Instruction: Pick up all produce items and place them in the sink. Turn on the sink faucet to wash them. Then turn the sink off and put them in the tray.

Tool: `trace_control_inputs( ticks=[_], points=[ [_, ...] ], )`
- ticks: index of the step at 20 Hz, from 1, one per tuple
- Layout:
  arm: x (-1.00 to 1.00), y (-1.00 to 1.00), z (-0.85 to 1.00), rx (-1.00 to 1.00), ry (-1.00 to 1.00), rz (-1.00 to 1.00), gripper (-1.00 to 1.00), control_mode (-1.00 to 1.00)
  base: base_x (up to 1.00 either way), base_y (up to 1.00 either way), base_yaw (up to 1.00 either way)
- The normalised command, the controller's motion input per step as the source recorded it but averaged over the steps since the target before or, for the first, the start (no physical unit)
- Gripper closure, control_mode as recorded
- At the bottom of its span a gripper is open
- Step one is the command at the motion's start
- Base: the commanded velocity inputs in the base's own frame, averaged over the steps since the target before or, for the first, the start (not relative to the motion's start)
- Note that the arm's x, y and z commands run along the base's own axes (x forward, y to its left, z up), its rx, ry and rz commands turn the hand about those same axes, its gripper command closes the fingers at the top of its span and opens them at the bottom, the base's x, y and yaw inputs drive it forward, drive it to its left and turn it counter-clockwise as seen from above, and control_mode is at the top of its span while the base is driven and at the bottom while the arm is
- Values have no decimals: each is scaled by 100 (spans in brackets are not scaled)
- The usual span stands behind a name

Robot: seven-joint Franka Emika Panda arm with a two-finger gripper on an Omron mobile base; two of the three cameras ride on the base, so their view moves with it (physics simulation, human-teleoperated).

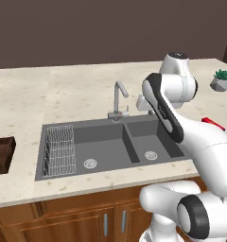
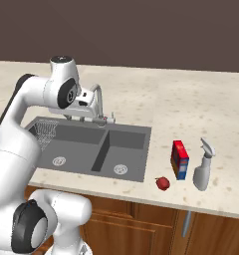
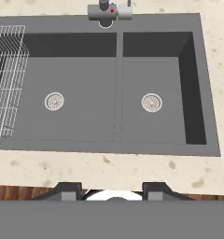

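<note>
Double-basin sink [image 1: 129, 142] set into a pale speckled counter [image 1: 87, 80], with a round silver drain in each basin. Wire rack [image 1: 58, 149] standing in the left basin, against its left wall. Faucet [image 1: 117, 97] at the far rim, above the divider between the basins, hooked spout upright.

Gripper [image 3: 111, 189] poised over the near rim of the sink and looking down into both basins; released, with the two finger tips [image 3: 69, 190] set apart and grasping nothing.

Small round red fruit [image 2: 163, 183] lying on the counter to the right of the sink, close to the near edge. Just to its right and a little farther back, an upright red, blue and yellow box [image 2: 179, 159], and right of that a spray bottle [image 2: 203, 172].

Dark brown wooden tray [image 1: 2, 153] on the counter left of the sink, apart from it and cut by the picture edge. Small potted plant [image 1: 222, 80] far right on the counter.
</note>
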Motion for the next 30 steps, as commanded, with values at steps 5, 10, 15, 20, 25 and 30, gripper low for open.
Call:
trace_control_inputs(
  ticks=[5,10,15,20,25,30],
  points=[
    [-5,-3,0,0,0,0,-100,-100,0,0,0],
    [-20,-33,0,0,0,-4,-100,-100,0,0,0],
    [-25,-54,0,0,0,-8,-100,-100,0,0,0],
    [-13,-53,-7,0,2,-10,-100,-100,0,0,0],
    [0,-43,-16,0,7,-7,-100,-100,0,0,0],
    [0,-25,-18,-1,10,-4,-100,-100,0,0,0]
  ],
)
